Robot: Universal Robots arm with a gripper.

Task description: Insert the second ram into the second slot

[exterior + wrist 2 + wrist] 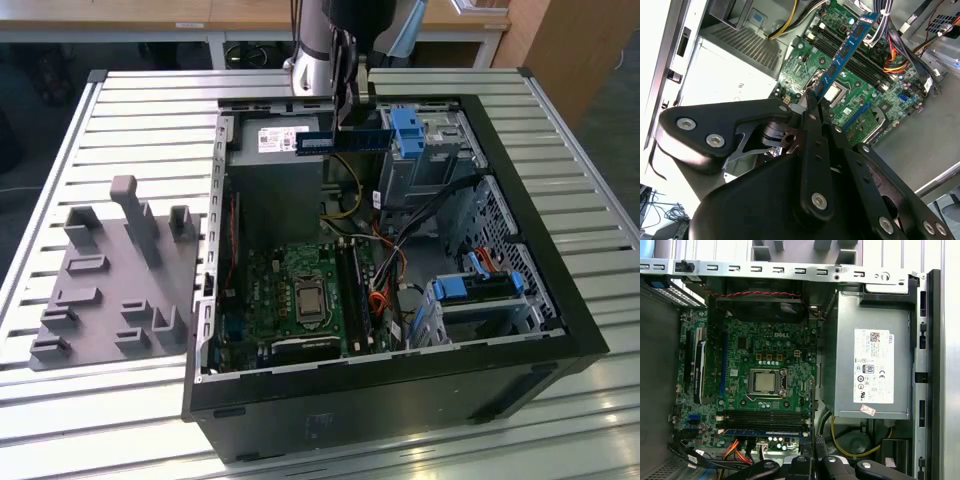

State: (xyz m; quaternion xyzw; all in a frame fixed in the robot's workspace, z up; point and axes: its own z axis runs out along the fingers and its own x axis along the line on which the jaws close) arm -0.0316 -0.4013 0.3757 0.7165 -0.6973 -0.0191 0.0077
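Dark blue second ram (847, 47), green motherboard (765, 340), black end effector (812, 95), bright blue clips (407, 128).

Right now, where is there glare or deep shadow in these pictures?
Exterior view: the slatted table glares near the computer. Second wrist view: the metal box washes out pale; the tool gripping the memory stick looks black. First wrist view: evenly lit.

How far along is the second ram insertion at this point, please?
Done: the gripper is shut on one end of the second ram, so it is picked up. In hand: it hangs above the open computer case. Left: it is not yet seated in the memory slots.
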